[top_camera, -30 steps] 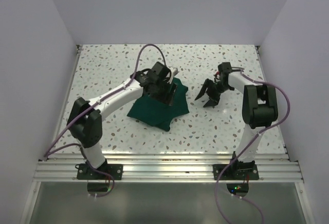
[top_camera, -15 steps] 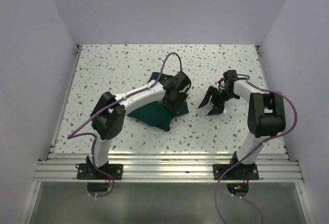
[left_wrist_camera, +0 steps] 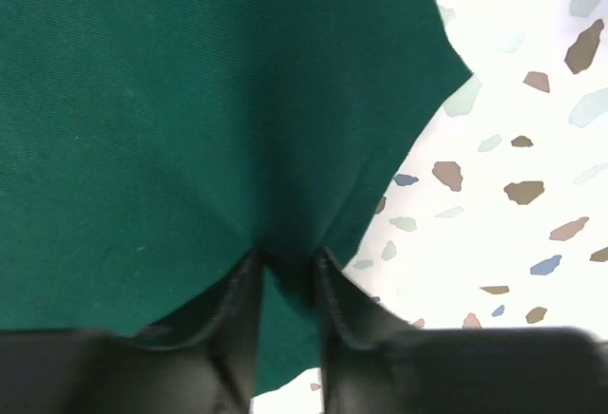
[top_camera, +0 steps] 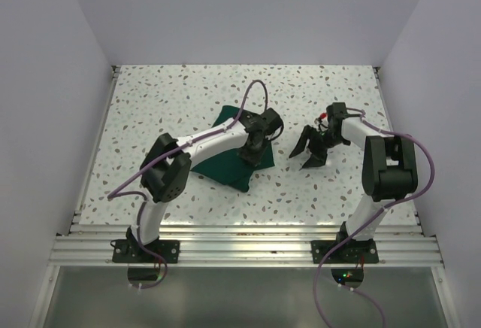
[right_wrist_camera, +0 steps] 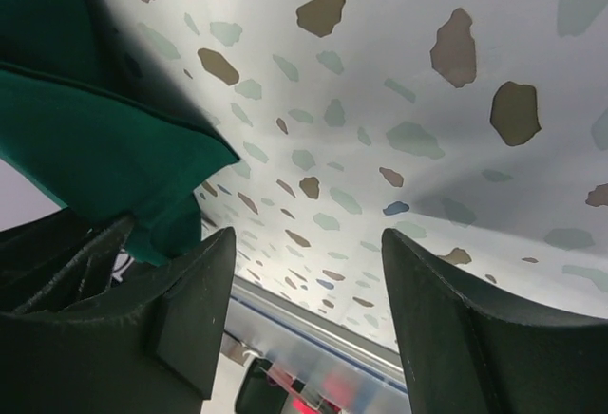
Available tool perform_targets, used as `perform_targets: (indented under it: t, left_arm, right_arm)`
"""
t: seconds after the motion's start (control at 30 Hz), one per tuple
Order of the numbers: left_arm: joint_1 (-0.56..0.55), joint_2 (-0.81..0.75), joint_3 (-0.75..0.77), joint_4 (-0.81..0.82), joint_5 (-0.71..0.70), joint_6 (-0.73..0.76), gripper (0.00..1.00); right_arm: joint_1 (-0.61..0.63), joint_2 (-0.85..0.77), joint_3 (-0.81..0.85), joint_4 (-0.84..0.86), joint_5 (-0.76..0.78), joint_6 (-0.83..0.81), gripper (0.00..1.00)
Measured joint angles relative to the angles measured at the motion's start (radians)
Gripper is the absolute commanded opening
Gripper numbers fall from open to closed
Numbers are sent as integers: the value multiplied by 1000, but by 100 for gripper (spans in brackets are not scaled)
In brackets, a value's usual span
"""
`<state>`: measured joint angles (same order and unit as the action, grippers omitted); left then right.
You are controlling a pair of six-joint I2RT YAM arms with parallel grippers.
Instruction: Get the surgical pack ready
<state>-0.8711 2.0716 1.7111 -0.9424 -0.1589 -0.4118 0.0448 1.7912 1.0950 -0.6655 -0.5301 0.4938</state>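
The surgical pack (top_camera: 222,161), a dark green fabric drape, lies rumpled and partly folded on the table between the two arms. My left gripper (top_camera: 254,150) is down on the drape's right edge. In the left wrist view a ridge of the drape (left_wrist_camera: 190,101) is pinched between the two narrowly set fingers of this gripper (left_wrist_camera: 285,260). My right gripper (top_camera: 309,152) hovers just right of the drape, apart from it. In the right wrist view its jaws (right_wrist_camera: 309,238) stand wide open with only table between them, and a folded corner of the drape (right_wrist_camera: 85,148) lies to the left.
The speckled terrazzo table (top_camera: 165,102) is walled in white on three sides. An aluminium rail (top_camera: 240,249) with both arm bases runs along the near edge. A purple cable (top_camera: 259,91) loops above the left arm.
My left gripper has lowered at the drape's right edge and closed down onto the fabric. The right gripper shifted slightly right a second ago and is still moving, its jaws open.
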Motion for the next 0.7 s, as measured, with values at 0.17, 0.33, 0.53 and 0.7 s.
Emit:
perform_targets:
  t: [0.17, 0.33, 0.53, 0.7]
  left_arm:
    - [-2, 11, 36, -25, 3, 0, 8]
    - [-2, 11, 38, -26, 7, 0, 0]
    - [-2, 11, 53, -42, 17, 3, 15]
    - [-2, 11, 59, -47, 24, 4, 17]
  right_arm:
    - [5, 0, -2, 8, -52, -6, 58]
    - [51, 0, -2, 85, -148, 37, 40]
    - [123, 1, 6, 180, -224, 130, 38]
    - [130, 2, 50, 195, -241, 157, 38]
